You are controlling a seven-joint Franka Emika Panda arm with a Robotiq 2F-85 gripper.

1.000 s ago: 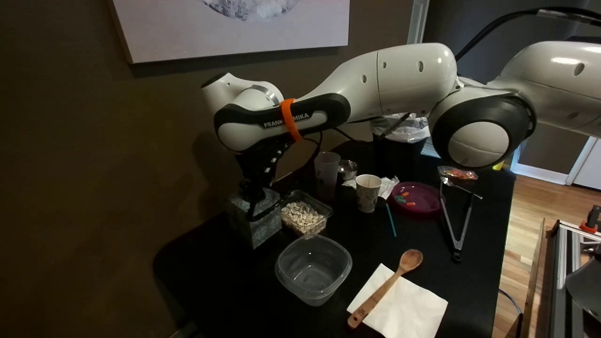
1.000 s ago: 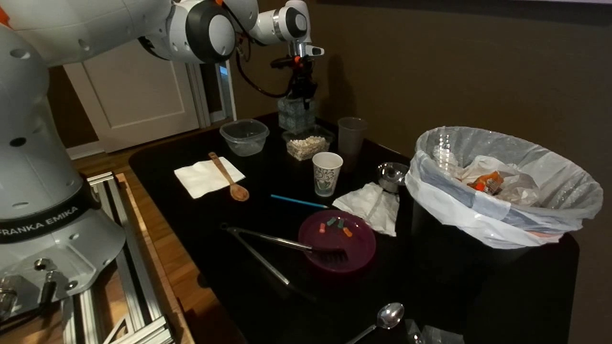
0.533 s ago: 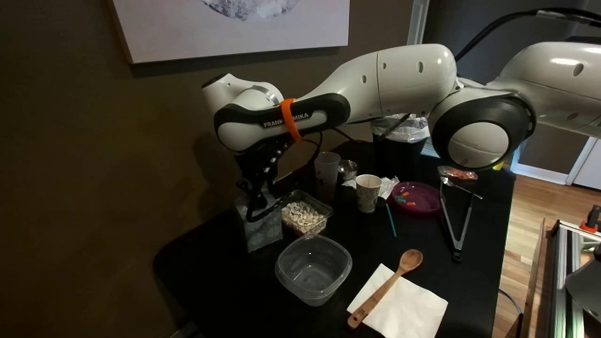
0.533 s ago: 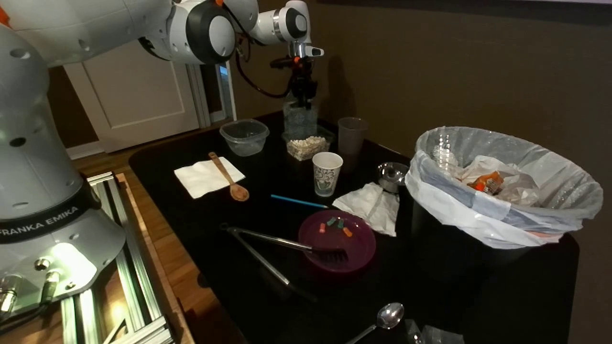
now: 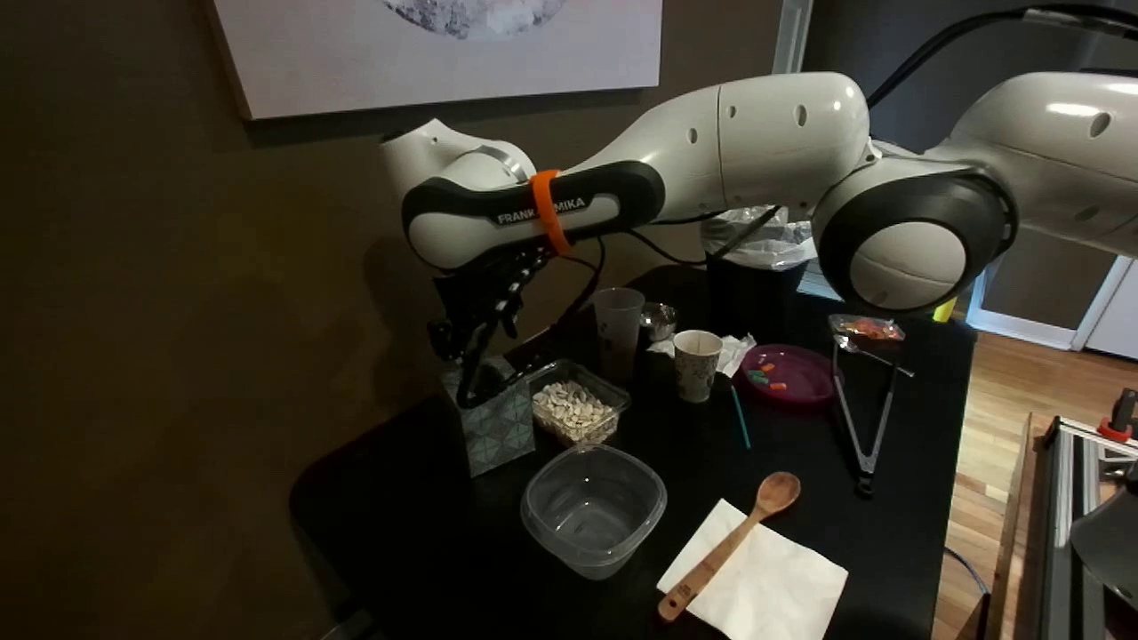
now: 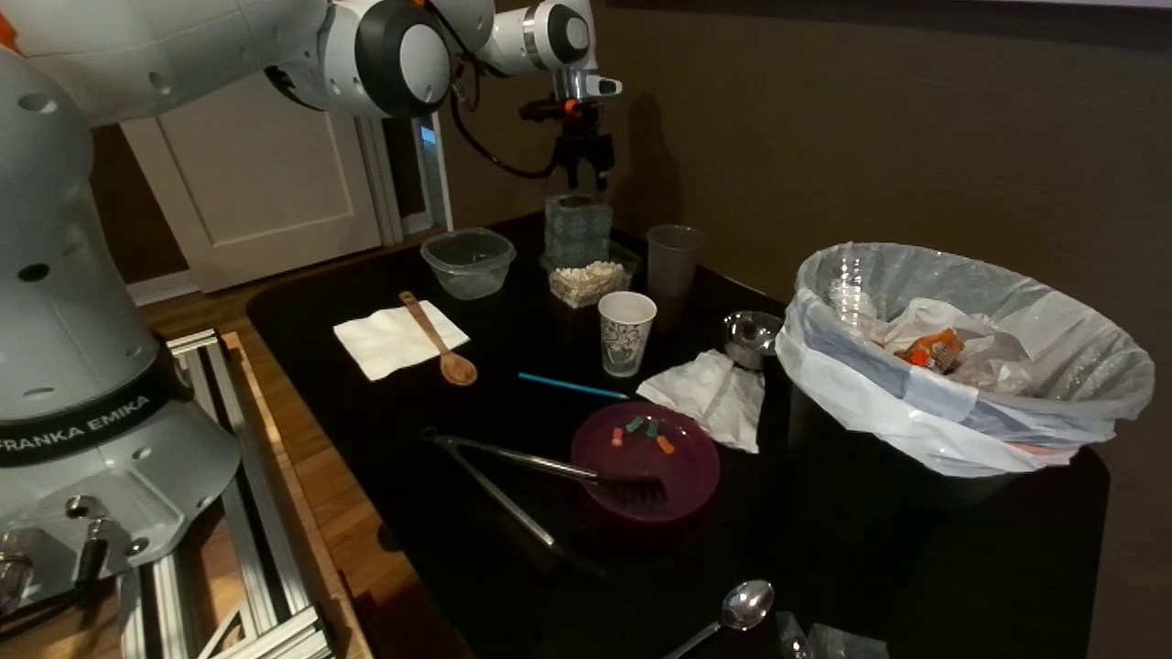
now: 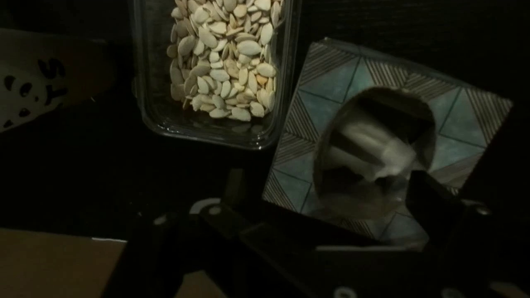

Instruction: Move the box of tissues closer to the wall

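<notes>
The box of tissues stands upright on the black table, near the dark olive-brown wall. In the wrist view its patterned top has a round hole with pale crumpled tissue inside. My gripper is open over the box, its fingers spread wide with no object gripped. One finger overlaps the box top in that view; the tip on the opposite side shows past the box's edge. In an exterior view the gripper hangs just above the box, both fingertips pointing down.
A clear container of seeds sits close beside the box. A clear square container, a tall cup and a paper cup stand nearby. A wooden spoon lies on a napkin. A lined bin stands farther along.
My gripper has opened and lifted off the box top. The box has turned and shifted slightly toward the seed container, and now stands still on the table.
</notes>
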